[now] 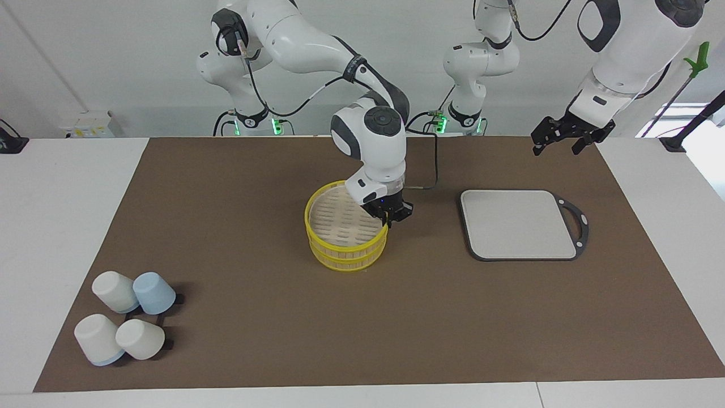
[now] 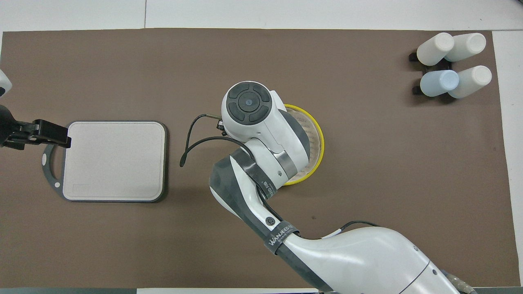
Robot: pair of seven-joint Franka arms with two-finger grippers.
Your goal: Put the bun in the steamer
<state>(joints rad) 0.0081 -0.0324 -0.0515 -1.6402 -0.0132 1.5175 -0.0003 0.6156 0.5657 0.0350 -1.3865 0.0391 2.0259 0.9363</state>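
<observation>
On the brown mat (image 1: 226, 317), the grey board (image 1: 518, 224) is lying empty beside the steamer (image 1: 340, 238). The right gripper (image 1: 388, 216) is pinching the steamer's rim. The left gripper (image 1: 558, 139) is waiting with fingers spread over the mat's edge. No bun is showing.

Seemingly "WANJEED" on arm band (image 2: 282, 236)

White arms, dark grey joints, black cables.

Right tool (image 1: 388, 216) lowered, left tool (image 1: 566, 135) raised
</observation>
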